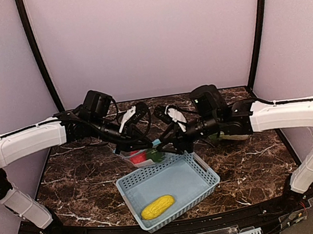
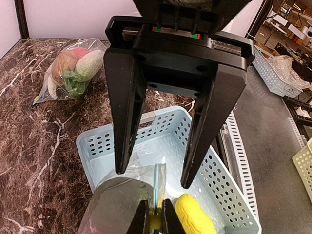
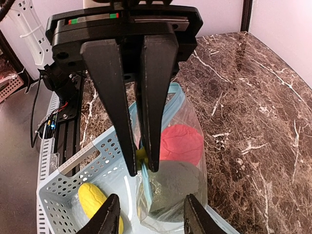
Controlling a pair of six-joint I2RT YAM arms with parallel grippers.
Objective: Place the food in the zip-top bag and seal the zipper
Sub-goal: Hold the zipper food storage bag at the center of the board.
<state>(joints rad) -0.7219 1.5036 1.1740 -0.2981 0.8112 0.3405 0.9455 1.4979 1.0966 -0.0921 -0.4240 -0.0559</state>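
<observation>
From the left wrist: pinches the blue zipper edge of the zip-top bag (image 2: pixel 141 171) with the left gripper (image 2: pixel 156 220), tips pressed together on it at the bottom of the view. Faces the right gripper (image 2: pixel 155 178) hanging just above, jaws spread and holding nothing. Shows yellow corn (image 2: pixel 192 214) lying in the light blue basket (image 2: pixel 229 195) just beside the bag, and a second bag (image 2: pixel 73 68) of toy produce well apart on the marble table (image 2: pixel 29 146). From the right wrist: looks past its own spread fingertips at the left gripper clamped on the bag's rim. Finds a red fruit (image 3: pixel 181 142) and a dark green round fruit (image 3: pixel 175 187) inside the bag. Cannot tell whether the bag rests on the basket's edge or hangs clear. From above: places both grippers at the bag by the basket's far corner, with only corn in the basket, near its front wall.
</observation>
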